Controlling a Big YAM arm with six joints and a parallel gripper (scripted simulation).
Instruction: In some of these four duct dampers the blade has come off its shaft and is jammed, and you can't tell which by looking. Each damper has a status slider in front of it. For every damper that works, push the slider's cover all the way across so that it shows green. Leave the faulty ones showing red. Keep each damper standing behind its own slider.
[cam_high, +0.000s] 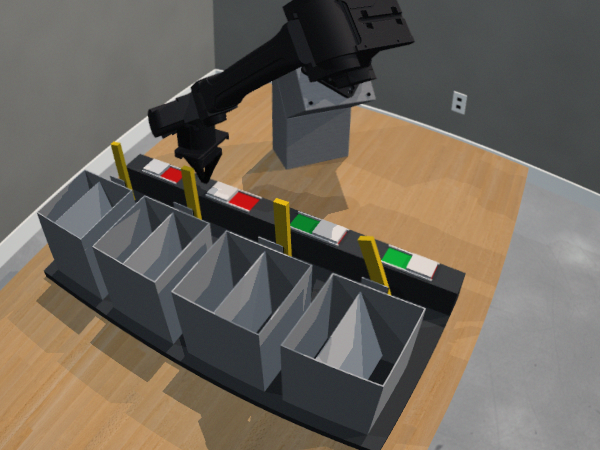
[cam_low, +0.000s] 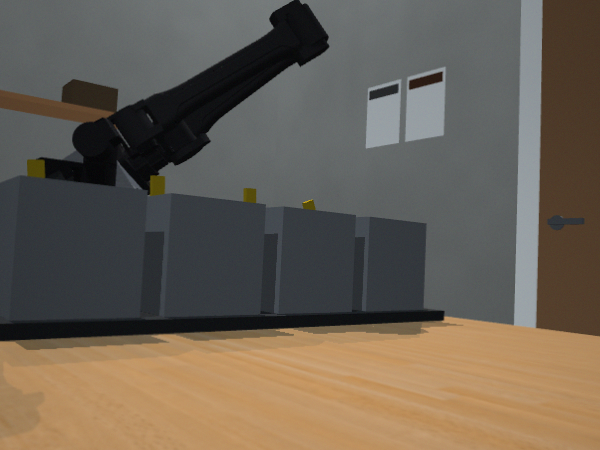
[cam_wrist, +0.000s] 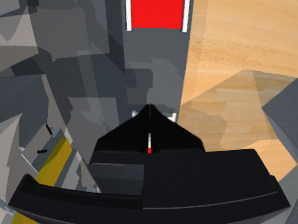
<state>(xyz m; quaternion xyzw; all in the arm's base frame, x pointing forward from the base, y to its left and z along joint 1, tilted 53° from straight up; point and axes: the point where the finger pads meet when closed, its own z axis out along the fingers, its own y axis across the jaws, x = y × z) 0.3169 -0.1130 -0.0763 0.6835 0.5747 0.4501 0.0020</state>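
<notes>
Arm, one: black six-joint arm (cam_high: 255, 75) (cam_low: 210, 80), mounted on a grey pedestal (cam_high: 317, 137) at 12 o'clock in the top view. Its forearm slopes toward 8 o'clock, and the wrist is turned down over the black slider rail (cam_high: 270, 207).

Pincer (cam_high: 204, 179) (cam_wrist: 149, 109), one: fingers together, pointing down, nothing held. Tips at 10 o'clock in the top view, between the two red-showing sliders and just beside the end of the second; contact with that slider or the rail cannot be told.

Sliders, four, set along the rail from 10 to 4 o'clock:
- First: white cover (cam_high: 156, 166) at its 10 o'clock end, red panel (cam_high: 172, 174) showing.
- Second: pale cover (cam_high: 222, 191) likewise placed, red window (cam_high: 244, 201) showing.
- Third: green panel (cam_high: 305, 223) showing, white slide (cam_high: 330, 232) at its 4 o'clock end.
- Fourth: green window (cam_high: 397, 258) showing, off-white cover (cam_high: 423, 265) likewise placed.

Dampers, four: grey open-topped boxes, namely first damper (cam_high: 67, 245) (cam_low: 77, 250), second damper (cam_high: 130, 282) (cam_low: 215, 255), third damper (cam_high: 215, 330) (cam_low: 317, 260) and fourth damper (cam_high: 325, 392) (cam_low: 395, 265). All upright on a black base, each behind its own slider. Yellow levers rise between boxes and rail; the fourth lever (cam_high: 374, 262) (cam_low: 309, 205) leans toward 11 o'clock in the top view.
</notes>
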